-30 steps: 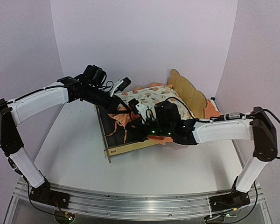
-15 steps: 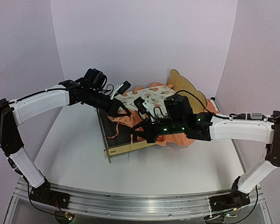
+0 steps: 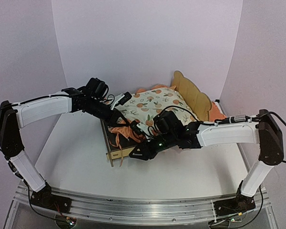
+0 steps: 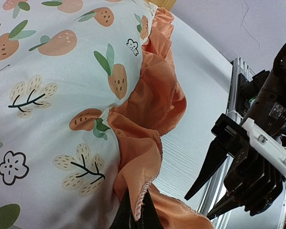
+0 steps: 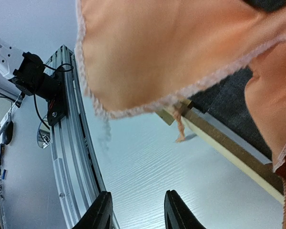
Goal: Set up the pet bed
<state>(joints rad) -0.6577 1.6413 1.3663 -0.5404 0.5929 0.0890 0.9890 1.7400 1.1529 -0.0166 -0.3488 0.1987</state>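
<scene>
The left arm (image 3: 40,107) was stretched from the left side of the white tabletop (image 3: 71,157) toward the middle. The left tool (image 3: 119,118) was clamped tight on the orange ruffle (image 4: 155,95) at the left near edge of the mattress pad (image 3: 155,102). In the left wrist view a fold of that ruffle was seen pinched between the dark tips, and the cream fabric printed with orange fruit and leaves filled the left of that view.

The pet bed (image 3: 195,95) was set at the middle of the tabletop and turned at an angle, with its scalloped headboard at the far right and its foot rail at the near left. The mattress pad was laid on the bed up to the headboard, with its near left edge bunched. A strip of the dark felt base (image 5: 224,95) was left uncovered beside the plywood rail at the foot end.

The right tool (image 3: 137,155) was held low at the near left corner of the bed, just beside the foot rail. Its fingers (image 5: 102,212) were parted moderately, and only bare tabletop was seen between them. The right arm (image 3: 226,133) was reached in from the right side. Right of the headboard a piece of orange fabric (image 3: 217,112) was seen on the tabletop; what it was could not be told
</scene>
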